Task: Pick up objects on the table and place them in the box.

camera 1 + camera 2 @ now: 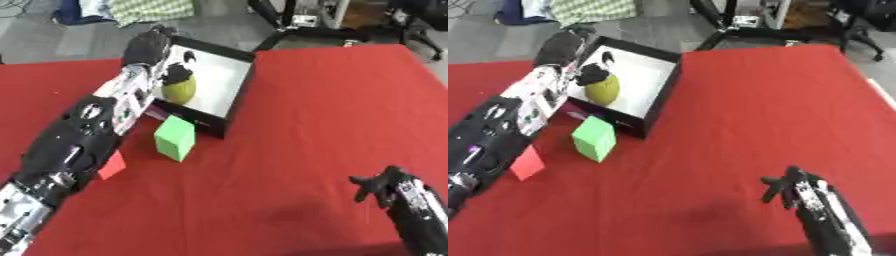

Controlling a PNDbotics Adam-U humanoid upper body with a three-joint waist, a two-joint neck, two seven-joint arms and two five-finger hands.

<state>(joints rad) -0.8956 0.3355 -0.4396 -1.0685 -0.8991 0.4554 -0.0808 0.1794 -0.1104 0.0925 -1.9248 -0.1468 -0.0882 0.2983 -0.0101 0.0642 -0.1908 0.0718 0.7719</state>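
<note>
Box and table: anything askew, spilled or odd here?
Nothing spilled or damaged. The box sits at an angle to the table's edges, upright, with a yellow-green ball inside under the left hand. The green cube and red block lie outside it, not yet boxed. The right hand rests at lower right.

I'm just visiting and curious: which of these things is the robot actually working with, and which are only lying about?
Part of the job:
box
yellow-green ball in the box, under the left hand
green cube
red block

Lying about:
checked cloth
chair
</note>
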